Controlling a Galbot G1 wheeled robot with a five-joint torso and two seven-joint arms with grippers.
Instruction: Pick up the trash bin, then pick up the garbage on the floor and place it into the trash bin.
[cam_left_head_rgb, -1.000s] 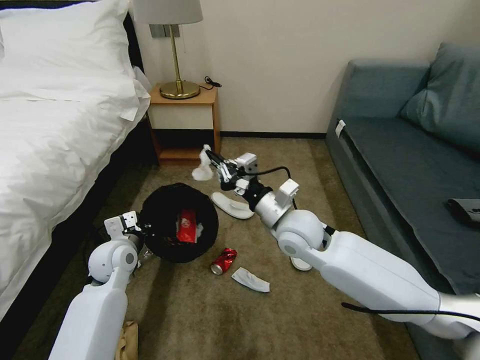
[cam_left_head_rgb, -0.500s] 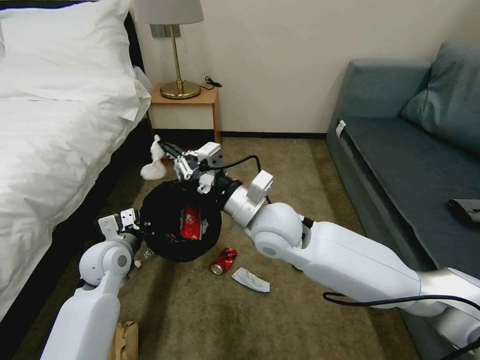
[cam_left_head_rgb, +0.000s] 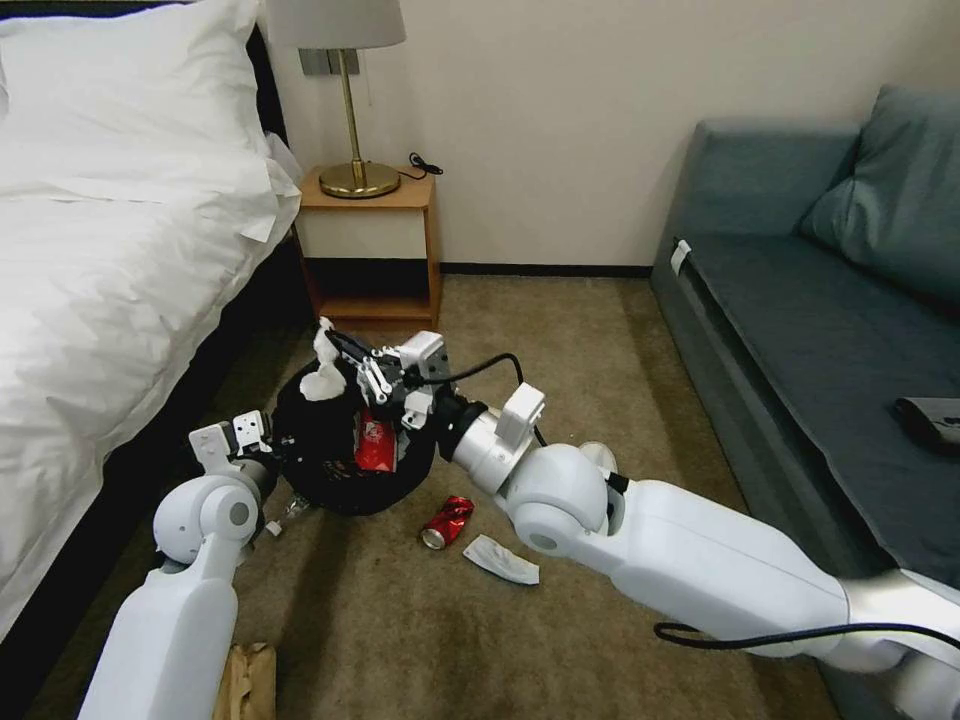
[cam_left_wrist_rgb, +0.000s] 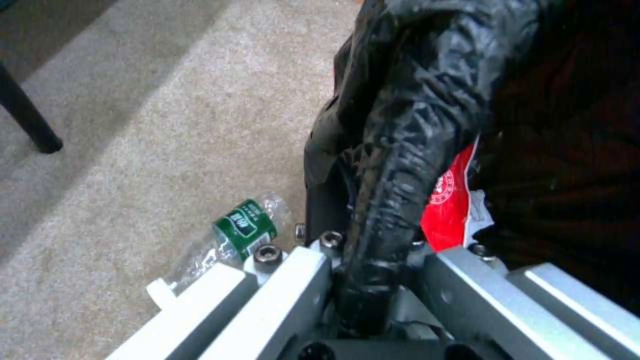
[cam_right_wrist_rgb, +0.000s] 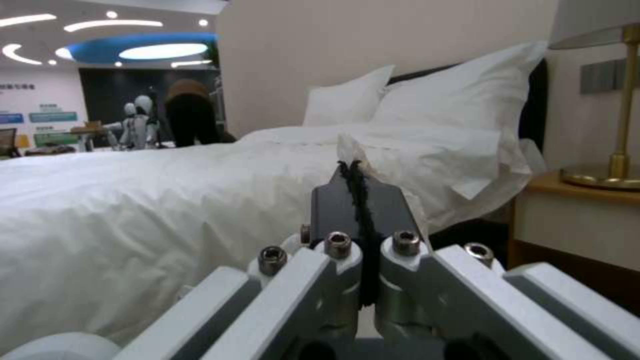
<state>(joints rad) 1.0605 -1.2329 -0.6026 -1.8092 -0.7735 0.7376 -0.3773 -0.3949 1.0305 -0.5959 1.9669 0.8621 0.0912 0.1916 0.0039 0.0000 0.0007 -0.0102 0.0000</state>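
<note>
Nearest us, at the lower edge of the head view, a brown paper bag lies on the carpet beside our left arm. A little farther out, a flat white wrapper and a crushed red can rest on the floor just beside each other, near our right arm's elbow. Our left gripper is clamped on the rim of the trash bin; in the left wrist view we see the jaws of this gripper pinched tight on the crinkled black liner, with a red-and-white wrapper lying inside the bin and a small green-labelled bottle on the carpet just beside the bin's outer wall. The bin sits tilted, its mouth turned toward us, between the bed and our right arm. Our right gripper reaches over the bin's far rim with its jaws closed narrow on a crumpled white tissue, which hangs above the bin's opening; in the right wrist view the dark fingertips meet on the tissue's edge. Beyond the bin stand the wooden nightstand with a brass lamp, and the blue sofa on our right.
</note>
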